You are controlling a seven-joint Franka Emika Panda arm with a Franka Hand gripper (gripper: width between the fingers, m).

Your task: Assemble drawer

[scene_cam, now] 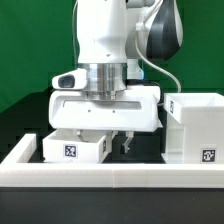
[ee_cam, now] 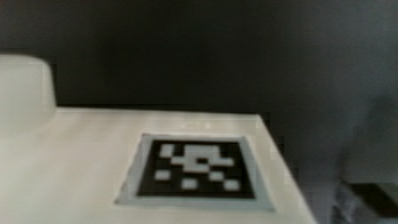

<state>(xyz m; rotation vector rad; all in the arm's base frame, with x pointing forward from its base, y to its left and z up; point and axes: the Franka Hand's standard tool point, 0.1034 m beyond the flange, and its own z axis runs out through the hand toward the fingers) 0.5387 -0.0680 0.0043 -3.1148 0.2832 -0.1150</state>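
A small white tray (scene_cam: pixel 75 148) with a black-and-white tag stands at the exterior view's left, just behind the front rail. The taller white housing (scene_cam: pixel 195 128) stands at the right, with a tag low on its front. My gripper (scene_cam: pixel 105 142) hangs straight down over the tray's right end, with the jaws wide apart. One grey finger (scene_cam: pixel 127 143) shows just right of the tray; the other is hidden behind it. The wrist view is blurred and partly filled by a white tagged surface of the tray (ee_cam: pixel 107 150), very close. A second tray is out of view.
A long low white rail (scene_cam: pixel 110 173) edges the black table (scene_cam: pixel 140 150) at the front. A narrow gap of table separates tray and housing. A green backdrop stands behind the arm.
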